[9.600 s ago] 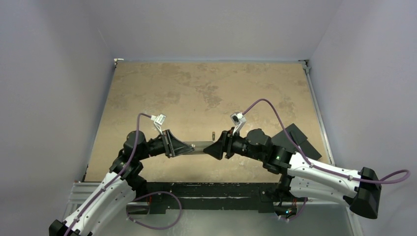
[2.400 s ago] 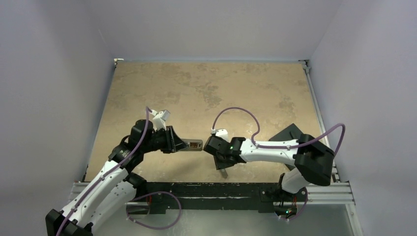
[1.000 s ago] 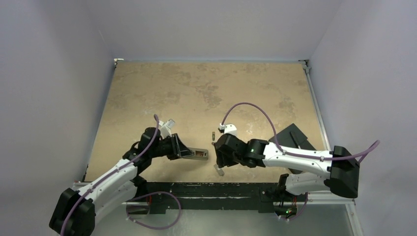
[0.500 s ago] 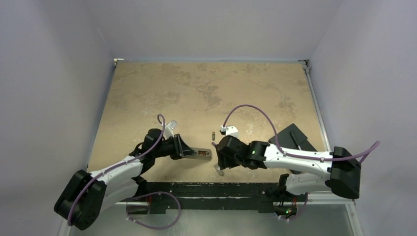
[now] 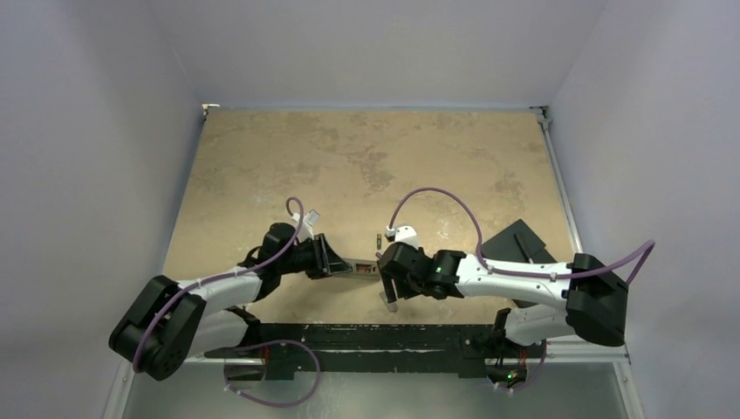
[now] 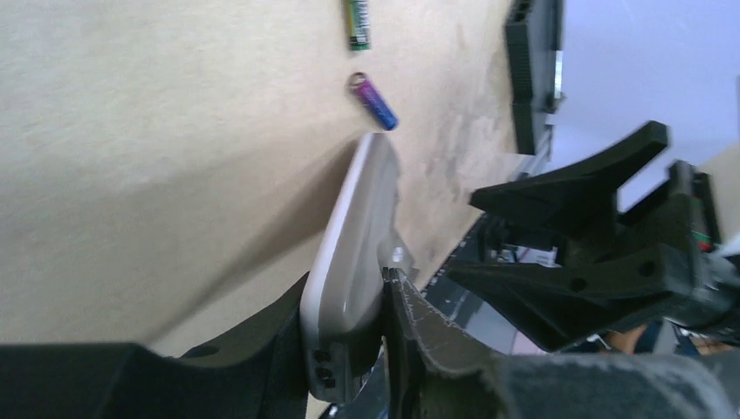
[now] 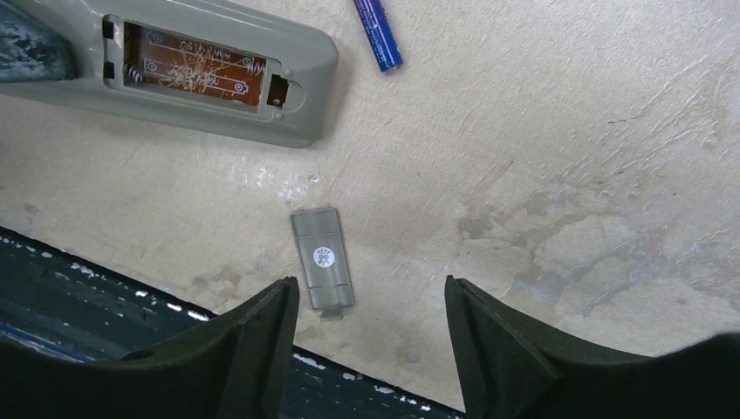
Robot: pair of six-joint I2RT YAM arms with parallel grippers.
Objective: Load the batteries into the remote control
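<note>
My left gripper [image 5: 335, 263] is shut on one end of the remote control [image 5: 361, 267], which lies low over the table. In the left wrist view the remote [image 6: 353, 236] is edge-on between the fingers [image 6: 410, 305]. In the right wrist view its grey underside [image 7: 288, 96] faces up with the battery recess [image 7: 196, 65] open and empty. The purple battery [image 7: 378, 33] lies just past the remote's end and also shows in the left wrist view [image 6: 376, 102]. The dark battery [image 6: 356, 22] lies farther off on the table [image 5: 379, 238]. My right gripper [image 7: 371, 301] is open and empty above the table.
The small flat grey cover piece [image 7: 323, 269] lies next to the right gripper's left finger, close to the table's near edge and the dark rail [image 7: 87, 297]. A larger black slab [image 5: 524, 244] sits at the right, partly under the right arm.
My left arm has stretched out lower and carried the remote a little right, toward the right gripper. The right gripper stays open over the cover piece.
</note>
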